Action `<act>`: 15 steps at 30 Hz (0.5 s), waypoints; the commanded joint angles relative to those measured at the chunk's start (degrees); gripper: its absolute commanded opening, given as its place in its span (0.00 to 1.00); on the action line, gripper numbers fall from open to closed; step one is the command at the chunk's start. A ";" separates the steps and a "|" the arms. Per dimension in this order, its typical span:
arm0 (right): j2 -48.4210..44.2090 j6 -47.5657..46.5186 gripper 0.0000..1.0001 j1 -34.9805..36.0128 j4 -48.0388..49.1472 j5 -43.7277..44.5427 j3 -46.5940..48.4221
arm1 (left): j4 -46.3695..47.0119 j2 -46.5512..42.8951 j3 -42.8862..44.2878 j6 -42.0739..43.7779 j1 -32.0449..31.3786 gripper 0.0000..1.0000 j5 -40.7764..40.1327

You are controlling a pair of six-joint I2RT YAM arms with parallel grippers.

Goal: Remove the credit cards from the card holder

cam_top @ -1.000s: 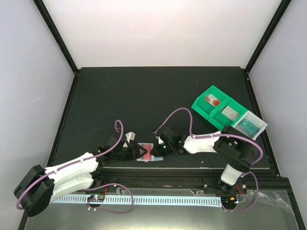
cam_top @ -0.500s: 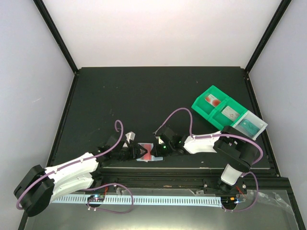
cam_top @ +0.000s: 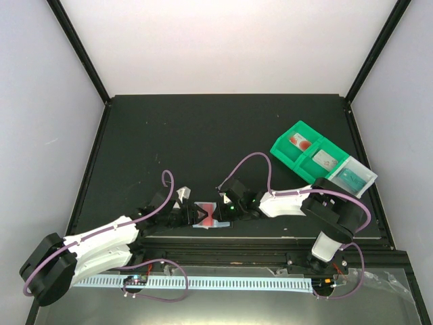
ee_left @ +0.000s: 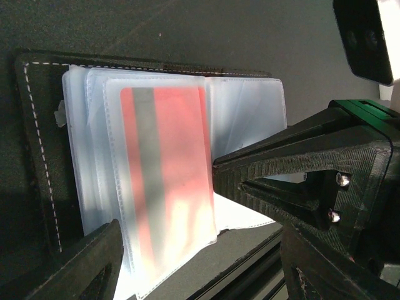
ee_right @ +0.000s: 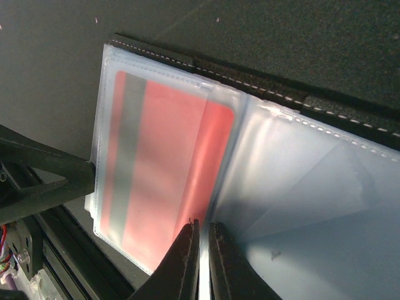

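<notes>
The black card holder (cam_top: 207, 218) lies open at the table's near edge, its clear pockets up. A red card (ee_left: 165, 175) with a grey stripe sits in the top pocket (ee_right: 164, 169). My left gripper (ee_left: 203, 253) is open, its fingers on either side of that pocket's near corner without touching it. My right gripper (ee_right: 201, 226) is shut at the crease beside the red card, a thin clear pocket leaf between its tips. In the left wrist view, the right gripper's tip (ee_left: 219, 170) touches the card's edge. Three credit cards lie in the green tray: white-red (cam_top: 299, 142), pale grey (cam_top: 325, 161), teal (cam_top: 352, 177).
The green tray (cam_top: 287, 150) with clear compartments stands at the right, beyond the right arm (cam_top: 335, 213). A black rail (cam_top: 257, 252) runs along the table's near edge just under the card holder. Purple cables (cam_top: 254, 161) loop over both arms.
My left gripper's fingers stand a little wider apart than a second ago. The card holder, the red card and the right gripper have not moved.
</notes>
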 commanded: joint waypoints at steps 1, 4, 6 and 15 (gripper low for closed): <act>1.51 0.34 0.06 0.29 -2.00 2.25 -1.11 | 2.14 -0.48 -0.36 -0.63 -0.21 0.71 1.24; 1.43 0.42 0.06 0.29 -1.93 2.17 -1.19 | 2.99 -0.39 -0.47 -0.76 -0.21 0.71 1.64; 1.37 0.42 0.06 0.24 -1.91 2.16 -1.28 | 3.84 -0.23 -0.47 -0.88 -0.21 0.71 2.46; 0.78 1.04 0.06 0.29 0.31 1.60 -2.30 | 8.17 -1.09 -0.21 -3.43 -0.21 0.71 6.52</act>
